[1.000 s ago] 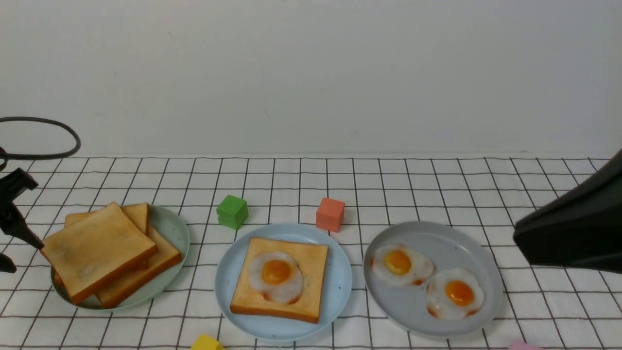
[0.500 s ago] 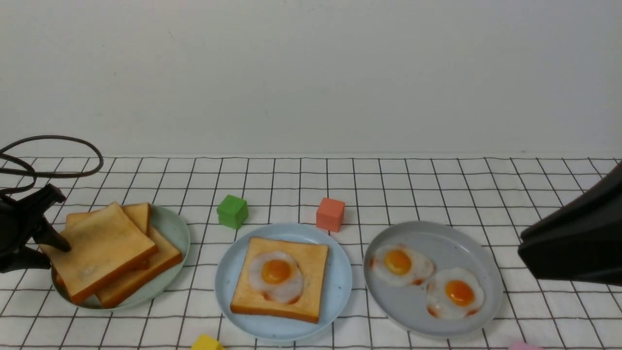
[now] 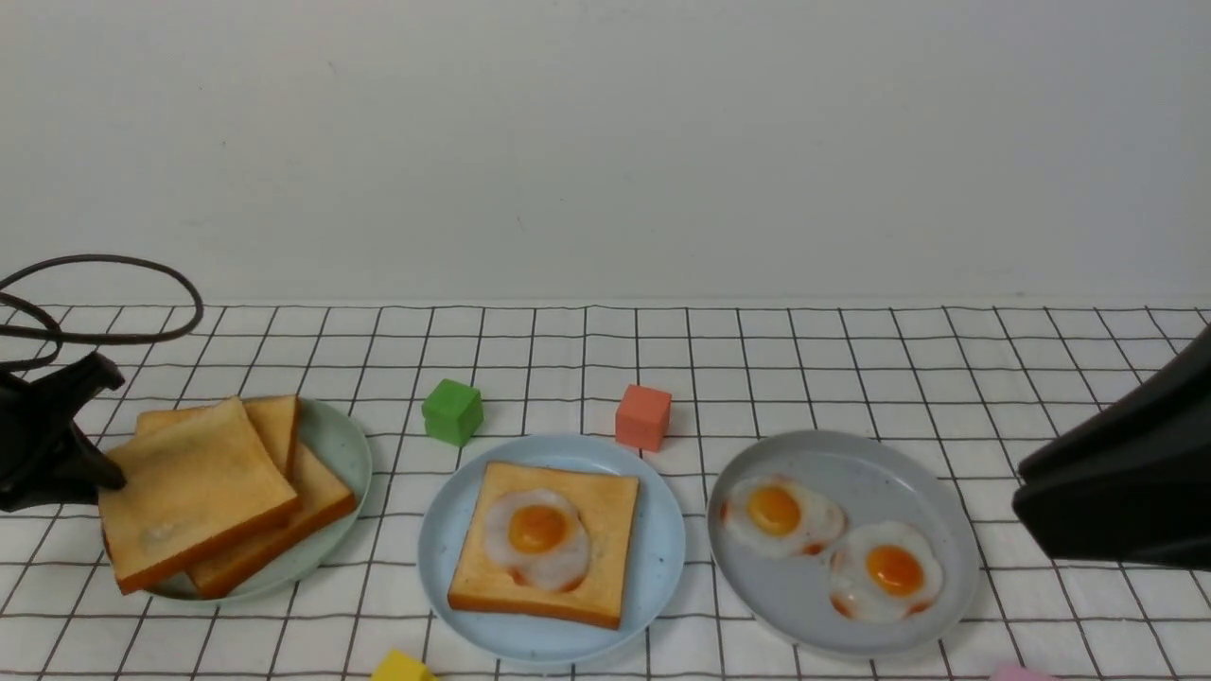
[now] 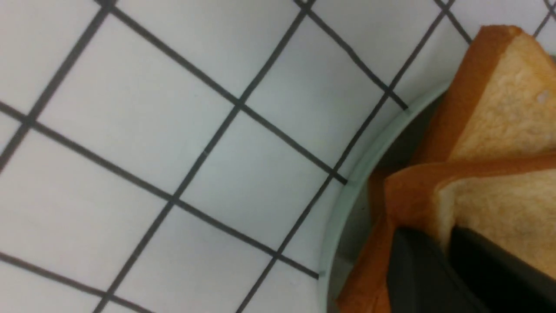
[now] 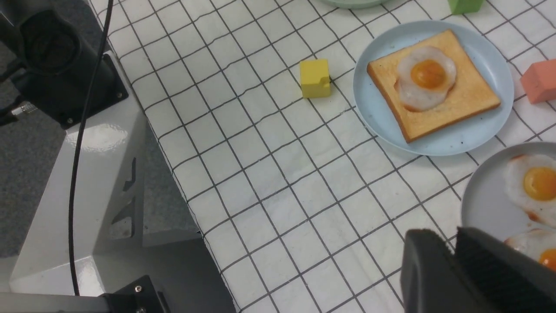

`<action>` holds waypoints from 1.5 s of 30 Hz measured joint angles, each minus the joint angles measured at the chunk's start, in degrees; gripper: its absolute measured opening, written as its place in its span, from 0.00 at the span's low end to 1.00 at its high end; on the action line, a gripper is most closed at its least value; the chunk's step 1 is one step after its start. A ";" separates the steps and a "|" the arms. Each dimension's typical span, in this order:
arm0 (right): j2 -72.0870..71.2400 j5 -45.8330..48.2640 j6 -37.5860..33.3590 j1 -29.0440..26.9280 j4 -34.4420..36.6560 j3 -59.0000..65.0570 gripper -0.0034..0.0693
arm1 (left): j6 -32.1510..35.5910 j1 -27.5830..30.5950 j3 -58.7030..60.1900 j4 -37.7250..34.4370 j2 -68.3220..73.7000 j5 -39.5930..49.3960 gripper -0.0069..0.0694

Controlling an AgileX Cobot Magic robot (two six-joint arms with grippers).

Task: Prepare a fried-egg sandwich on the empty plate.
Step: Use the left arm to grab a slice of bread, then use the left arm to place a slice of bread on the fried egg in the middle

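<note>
The light-blue plate [image 3: 662,558] sits at the front centre. On it lies one toast slice [image 3: 610,530] with a fried egg [image 3: 536,534] on top, uncovered; they also show in the right wrist view, egg [image 5: 428,76] on plate [image 5: 491,65]. A stack of loose toast slices lies on the pale grey-green plate [image 3: 336,445] at the left. My left gripper [image 3: 99,478] is shut on the left edge of the top toast slice [image 3: 194,492]; in the left wrist view its jaws [image 4: 443,237] pinch that slice [image 4: 499,208]. My right gripper [image 3: 1026,492] is part open and empty, beside the grey plate.
The grey plate [image 3: 851,473] at the right holds two fried eggs [image 3: 776,511]. A green cube [image 3: 452,411] and a salmon cube [image 3: 643,416] stand behind the blue plate. A yellow cube [image 3: 402,667] lies at the front edge, also visible in the right wrist view [image 5: 315,78].
My left gripper has moved right onto the toast stack and closed on the top slice's left edge; that slice has turned slightly. The right gripper has drifted a little to the right.
</note>
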 joint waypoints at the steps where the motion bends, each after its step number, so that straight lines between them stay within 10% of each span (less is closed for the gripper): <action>1: 0.00 0.08 0.00 0.00 0.00 0.00 0.22 | 0.60 0.00 0.00 0.10 -1.24 0.16 0.18; 9: 0.00 0.25 0.13 0.00 0.34 0.00 0.25 | 17.32 -1.46 0.00 -13.95 -12.13 6.07 0.15; 16: 0.00 0.25 0.18 0.00 0.52 0.00 0.27 | 27.77 -15.95 0.00 -19.57 -10.35 9.53 0.15; 27: 0.00 0.26 0.97 0.00 1.36 0.00 0.31 | 28.75 -30.79 -3.32 -20.25 3.97 0.77 0.15; 45: 0.00 0.43 1.53 0.00 1.36 0.00 0.38 | 28.75 -31.18 -5.77 -20.44 9.20 0.30 0.16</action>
